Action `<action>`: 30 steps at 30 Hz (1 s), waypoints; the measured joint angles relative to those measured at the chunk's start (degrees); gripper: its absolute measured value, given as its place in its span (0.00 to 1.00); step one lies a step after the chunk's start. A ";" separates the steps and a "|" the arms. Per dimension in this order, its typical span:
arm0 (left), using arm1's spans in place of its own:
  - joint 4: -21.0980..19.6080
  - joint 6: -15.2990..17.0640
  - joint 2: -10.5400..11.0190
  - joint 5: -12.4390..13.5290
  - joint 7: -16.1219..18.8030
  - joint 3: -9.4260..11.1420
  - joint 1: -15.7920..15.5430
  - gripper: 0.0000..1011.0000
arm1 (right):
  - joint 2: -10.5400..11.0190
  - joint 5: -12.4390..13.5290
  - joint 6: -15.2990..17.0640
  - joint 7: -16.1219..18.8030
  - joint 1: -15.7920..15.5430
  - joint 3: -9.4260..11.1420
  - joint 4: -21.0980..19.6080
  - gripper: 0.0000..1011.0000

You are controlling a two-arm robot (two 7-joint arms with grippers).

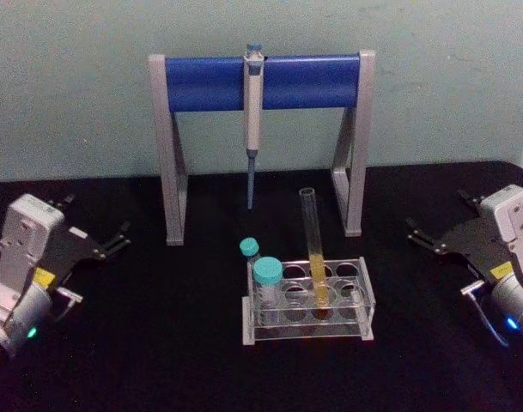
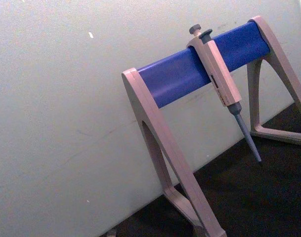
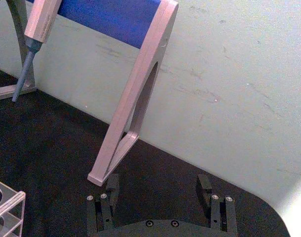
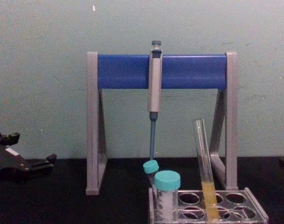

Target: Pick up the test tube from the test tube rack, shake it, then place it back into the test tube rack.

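The test tube [image 1: 313, 249] stands tilted slightly in a middle hole of the test tube rack [image 1: 365, 298], with yellow liquid in its lower part. From the chest it rises well above the rack [image 4: 254, 213] as a clear test tube [image 4: 203, 163]. My left gripper [image 1: 94, 221] is held open just above the black table at the far left, well away from the rack. At the far right, my right gripper [image 1: 437, 215] is open too, its fingers [image 3: 110, 185] spread wide with nothing between them. A corner of the rack [image 3: 7, 207] shows in the right wrist view.
Two teal-capped tubes [image 1: 267, 273] [image 1: 249, 249] stand at the rack's left end. Behind the rack stands a grey-and-blue pipette stand [image 1: 201, 81] with a pipette [image 1: 253, 112] hanging from it, tip down above the table. A pale wall closes the back.
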 joint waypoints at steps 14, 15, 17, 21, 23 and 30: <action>0.00 0.00 0.00 0.00 0.00 0.00 0.00 0.99 | 0.00 0.00 0.00 0.00 0.00 0.00 0.00 0.99; 0.00 0.00 0.00 0.00 0.00 0.00 0.00 0.99 | 0.00 0.00 0.00 0.00 0.00 0.00 0.00 0.99; 0.00 0.00 0.00 0.00 0.00 0.00 0.00 0.99 | 0.00 0.00 0.00 0.00 0.00 0.00 0.00 0.99; 0.00 0.00 0.00 0.00 0.00 0.00 0.00 0.99 | 0.00 0.00 0.00 0.00 0.00 0.00 0.00 0.99; 0.00 0.00 0.00 0.00 0.00 0.00 0.00 0.99 | 0.00 0.00 0.00 0.00 0.00 0.00 0.00 0.99; 0.00 0.00 0.00 0.00 0.00 0.00 0.00 0.99 | 0.00 0.00 0.00 0.00 0.00 0.00 0.00 0.99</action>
